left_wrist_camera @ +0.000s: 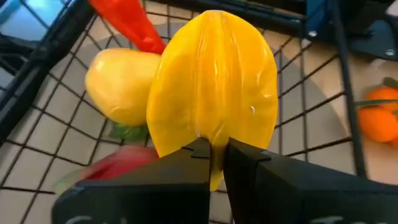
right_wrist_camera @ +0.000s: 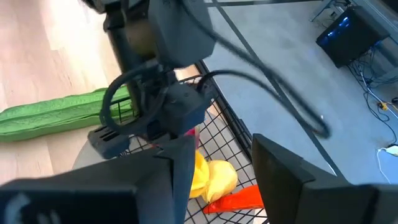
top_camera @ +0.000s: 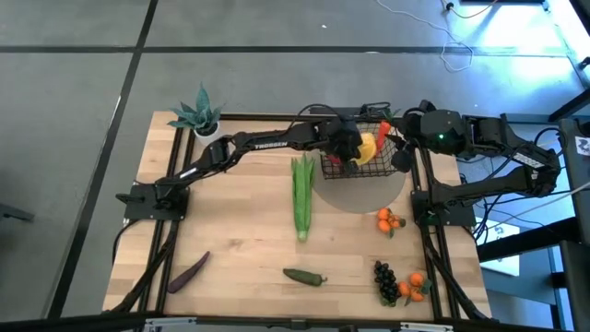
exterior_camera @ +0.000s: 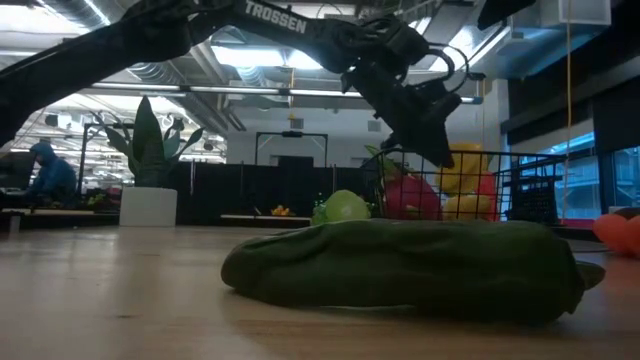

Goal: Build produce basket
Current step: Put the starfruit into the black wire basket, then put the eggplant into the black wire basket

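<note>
Left jaws: the left gripper [left_wrist_camera: 211, 158] is pinching the lower edge of a yellow star fruit, jaws pressed tight on its thin rim, holding it over the basket [top_camera: 364, 159].
Right jaws: the right gripper [right_wrist_camera: 214, 168] sits at the basket's right side, jaws partly open with nothing between them; it appears to be waiting or steadying.
Inside the basket: a yellow lemon [left_wrist_camera: 121, 84], an orange carrot [left_wrist_camera: 127, 25] and something red, likely the radish [left_wrist_camera: 115, 167], lie on the wire floor beneath the star fruit.
Basket position: far side of the wooden surface [top_camera: 240, 240], right of centre, resting on a pale round mat [top_camera: 364, 195].
Still outside, near the basket: the long green corn [top_camera: 302, 195] lies just left of it; a small orange [top_camera: 387, 219] sits just on its near side.
Still outside, near edge: green pepper [top_camera: 304, 276] at centre, purple eggplant [top_camera: 188, 271] to the left, dark grapes [top_camera: 385, 280] and more oranges [top_camera: 417, 286] to the right.
Not part of the job: a spiky potted plant [top_camera: 201, 116] at the far left corner.
Step in hand: my reading is that the star fruit is about to be set down among the produce.
Doing it well: lower it into a free gap beside the lemon, clear of the wire rim, and only then spread the jaws; the thin pinch could let it swing or slip.
</note>
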Tool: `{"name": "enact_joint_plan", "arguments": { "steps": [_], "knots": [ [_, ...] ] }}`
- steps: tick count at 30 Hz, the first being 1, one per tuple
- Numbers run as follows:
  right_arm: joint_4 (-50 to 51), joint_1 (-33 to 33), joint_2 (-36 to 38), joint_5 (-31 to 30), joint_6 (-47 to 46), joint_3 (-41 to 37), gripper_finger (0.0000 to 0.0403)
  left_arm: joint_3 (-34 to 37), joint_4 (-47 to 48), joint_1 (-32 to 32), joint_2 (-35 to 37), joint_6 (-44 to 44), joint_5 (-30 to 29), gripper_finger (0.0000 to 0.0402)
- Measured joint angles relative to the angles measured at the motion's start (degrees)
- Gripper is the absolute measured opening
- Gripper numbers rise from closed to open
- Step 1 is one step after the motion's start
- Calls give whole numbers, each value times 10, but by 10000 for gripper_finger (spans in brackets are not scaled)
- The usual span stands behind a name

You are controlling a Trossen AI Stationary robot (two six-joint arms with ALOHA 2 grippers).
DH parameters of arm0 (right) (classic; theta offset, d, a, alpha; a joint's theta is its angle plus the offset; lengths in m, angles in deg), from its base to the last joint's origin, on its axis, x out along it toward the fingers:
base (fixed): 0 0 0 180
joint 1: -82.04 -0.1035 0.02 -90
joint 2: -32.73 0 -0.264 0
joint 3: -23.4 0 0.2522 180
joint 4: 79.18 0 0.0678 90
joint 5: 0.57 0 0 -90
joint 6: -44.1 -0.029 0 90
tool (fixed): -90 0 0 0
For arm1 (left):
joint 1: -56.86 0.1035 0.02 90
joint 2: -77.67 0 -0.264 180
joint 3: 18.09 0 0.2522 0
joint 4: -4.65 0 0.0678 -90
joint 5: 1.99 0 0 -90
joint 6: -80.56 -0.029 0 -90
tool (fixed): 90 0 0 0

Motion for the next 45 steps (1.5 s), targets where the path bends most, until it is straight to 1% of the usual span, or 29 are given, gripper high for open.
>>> {"name": "enact_joint_plan", "arguments": {
  "steps": [5, 11, 15, 18, 29, 37, 41, 43, 45],
  "knots": [
    [-4, 0, 0, 0, 0, 0, 145, 16, -4, -2, 0, -1, -4, 7],
    [-4, 0, 0, 0, 0, 0, 145, 16, -4, -2, 0, -1, -5, 17],
    [-4, 0, 0, 0, 0, 0, 145, 16, -9, -2, 0, -1, -7, 32],
    [-4, 0, 0, 0, 0, 0, 145, 16, -5, -3, 0, -1, -19, 44],
    [-4, 0, 0, 0, 0, 0, 145, 16, -6, -11, 0, -11, -18, 92],
    [-3, 0, 0, 0, 3, 0, 145, 16, -1, -10, 8, 0, -19, 90],
    [-4, 0, 2, 0, 12, 0, 145, 15, 0, -11, 37, 2, -15, 90],
    [-3, 0, 4, 1, 20, 0, 145, 15, 22, -13, 55, 5, -13, 90],
    [-3, 0, 8, 8, 22, 0, 145, 15, 36, -16, 73, 27, -13, 90]
  ]
}}
